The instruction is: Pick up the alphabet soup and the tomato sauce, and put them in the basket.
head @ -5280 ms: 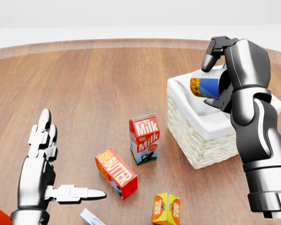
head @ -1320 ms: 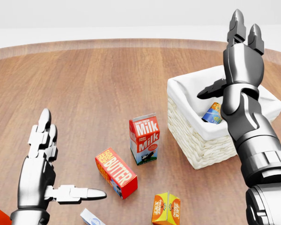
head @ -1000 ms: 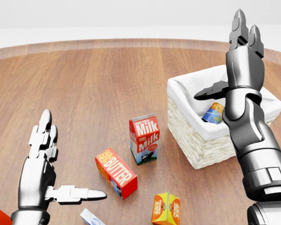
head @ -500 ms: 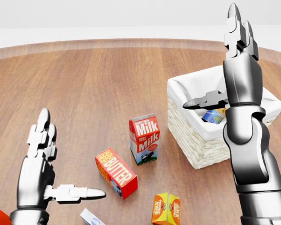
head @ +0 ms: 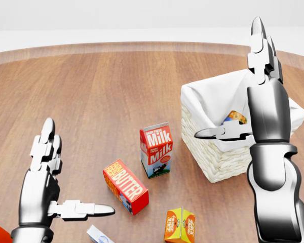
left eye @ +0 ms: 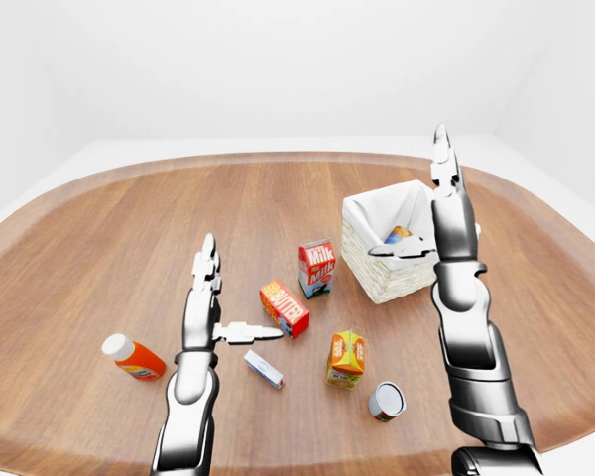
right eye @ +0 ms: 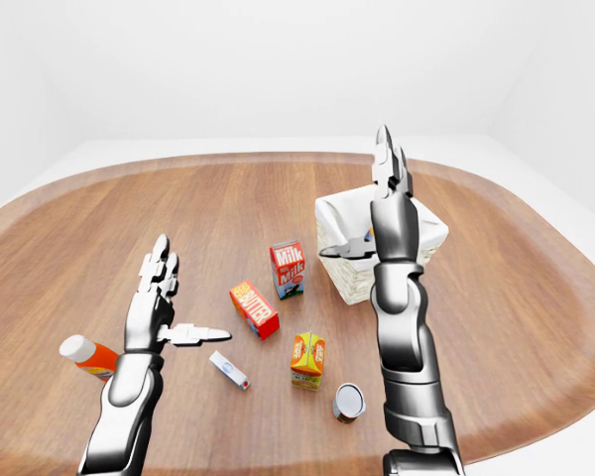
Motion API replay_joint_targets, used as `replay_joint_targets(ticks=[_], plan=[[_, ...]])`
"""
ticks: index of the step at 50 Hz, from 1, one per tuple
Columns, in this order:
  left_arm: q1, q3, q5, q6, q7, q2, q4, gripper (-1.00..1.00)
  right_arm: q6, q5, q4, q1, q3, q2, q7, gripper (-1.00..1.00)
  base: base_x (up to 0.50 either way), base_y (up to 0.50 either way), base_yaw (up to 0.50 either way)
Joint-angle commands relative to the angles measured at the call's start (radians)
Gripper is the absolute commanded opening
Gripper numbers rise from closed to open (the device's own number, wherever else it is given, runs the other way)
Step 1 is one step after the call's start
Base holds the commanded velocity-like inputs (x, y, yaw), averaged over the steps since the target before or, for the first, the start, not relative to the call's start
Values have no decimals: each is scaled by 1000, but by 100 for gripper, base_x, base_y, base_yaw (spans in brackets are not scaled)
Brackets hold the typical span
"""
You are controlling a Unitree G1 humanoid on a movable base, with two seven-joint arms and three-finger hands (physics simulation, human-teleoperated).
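The alphabet soup (head: pixel 234 118) is lying inside the basket (left eye: pixel 368 275). The right hand (head: pixel 261 109) is hovering beside it, fingers (head: pixel 258 35) spread wide and empty. The tomato sauce (left eye: pixel 386 401) is sitting on the table (left eye: pixel 99 248) at the basket's 6 o'clock. The left hand (left eye: pixel 206 306) is splayed wide too.

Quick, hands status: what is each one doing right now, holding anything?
Left hand: open, fingers spread, holding nothing, above the brown wooden table.
Right hand: open, fingers straight up, holding nothing, beside the white-lined wicker basket.
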Motion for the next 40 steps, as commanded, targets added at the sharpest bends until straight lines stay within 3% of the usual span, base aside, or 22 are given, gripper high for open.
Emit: replay_joint_targets(ticks=[1,22,34,40], plan=[[2,-1,1,0,-1,0,2,100,10,14,-121,88,5,30,34,100,0,0,0],[0,0,0,0,1,-1,-4,100,27,28,-314,221,23,78,91,100,0,0,0],[-4,4,-4,0,3,0,-3,100,-24,51,-360,329,35,104,89,100,0,0,0],[-1,3,-4,0,2,0,-8,100,-28,64,-416,381,34,115,108,100,0,0,0]])
